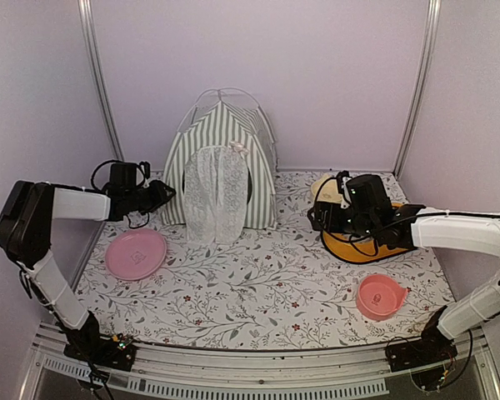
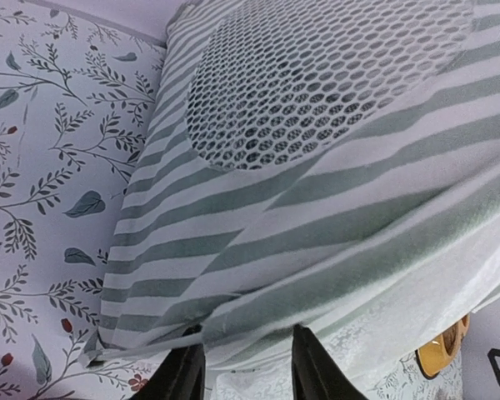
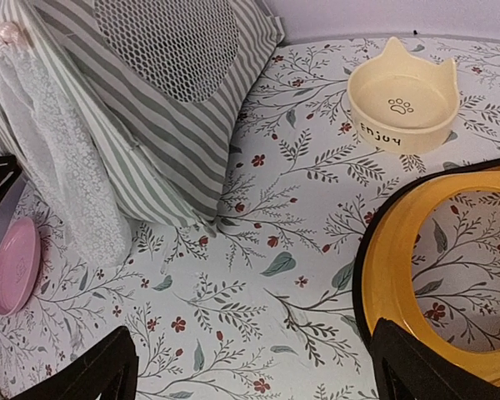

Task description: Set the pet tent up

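The pet tent (image 1: 221, 158), a grey-green and white striped teepee with thin white poles, stands upright at the back middle of the table. Its white lace curtain (image 1: 215, 197) hangs over the door. My left gripper (image 1: 162, 195) is at the tent's left side. In the left wrist view its jaws (image 2: 246, 367) stand apart, with the tent's front side edge right at the fingertips, below a round mesh window (image 2: 317, 75). My right gripper (image 1: 317, 215) is wide open and empty over the mat (image 3: 254, 375), to the right of the tent (image 3: 175, 125).
A pink plate (image 1: 136, 253) lies front left of the tent. A yellow ring (image 1: 362, 243) lies under my right arm, a cream cat bowl (image 3: 402, 104) behind it, and a pink bowl (image 1: 380, 295) at the front right. Walls enclose the table.
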Motion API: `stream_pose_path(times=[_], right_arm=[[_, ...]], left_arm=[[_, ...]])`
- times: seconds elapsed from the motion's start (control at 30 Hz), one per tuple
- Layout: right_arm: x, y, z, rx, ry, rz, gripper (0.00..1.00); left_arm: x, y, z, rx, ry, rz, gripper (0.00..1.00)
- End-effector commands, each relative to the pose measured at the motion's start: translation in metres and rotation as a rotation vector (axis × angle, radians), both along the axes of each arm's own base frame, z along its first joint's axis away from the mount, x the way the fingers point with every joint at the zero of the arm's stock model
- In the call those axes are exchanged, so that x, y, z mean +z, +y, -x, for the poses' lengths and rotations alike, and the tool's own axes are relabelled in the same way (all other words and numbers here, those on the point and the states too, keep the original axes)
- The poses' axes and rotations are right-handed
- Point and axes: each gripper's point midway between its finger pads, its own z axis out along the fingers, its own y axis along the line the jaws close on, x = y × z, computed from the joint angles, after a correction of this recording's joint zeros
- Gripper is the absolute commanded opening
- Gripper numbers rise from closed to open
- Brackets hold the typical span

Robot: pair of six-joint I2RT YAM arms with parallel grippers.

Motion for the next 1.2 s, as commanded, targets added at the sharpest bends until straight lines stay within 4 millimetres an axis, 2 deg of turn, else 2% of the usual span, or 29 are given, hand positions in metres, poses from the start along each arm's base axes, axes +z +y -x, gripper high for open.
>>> stream_pose_path(times=[0.0, 0.27, 0.37, 0.53, 0.63, 0.73, 0.87, 1.0, 1.17], right_arm=[[-0.006, -0.033, -0.004, -0.094, 0.016, 0.046, 0.99], [-0.031, -0.061, -0.020, -0.103, 0.099, 0.066, 0.99], [-0.041, -0.069, -0.027, -0.102, 0.134, 0.084, 0.99], [-0.058, -0.086, -0.033, -0.113, 0.177, 0.161, 0.99], [-0.074, -0.088, -0.032, -0.102, 0.224, 0.200, 0.99], [-0.088, -0.083, -0.029, -0.074, 0.267, 0.198, 0.99], [-0.102, -0.068, -0.023, -0.014, 0.326, 0.144, 0.99], [-0.113, -0.053, -0.015, 0.031, 0.375, 0.084, 0.99], [-0.121, -0.024, -0.004, 0.090, 0.417, 0.050, 0.99]], left_arm=[[0.016, -0.001, 0.014, -0.035, -0.034, 0.002, 0.42], [0.041, -0.001, 0.059, -0.057, -0.080, -0.003, 0.59], [0.058, -0.003, 0.077, -0.060, -0.120, -0.012, 0.64], [0.080, -0.015, 0.102, -0.092, -0.176, -0.004, 0.69], [0.091, -0.029, 0.114, -0.129, -0.200, 0.001, 0.72], [0.103, -0.046, 0.124, -0.169, -0.228, 0.003, 0.73], [0.115, -0.056, 0.134, -0.198, -0.251, 0.007, 0.74], [0.121, -0.062, 0.140, -0.218, -0.265, 0.017, 0.75], [0.128, -0.062, 0.146, -0.221, -0.279, 0.030, 0.77]])
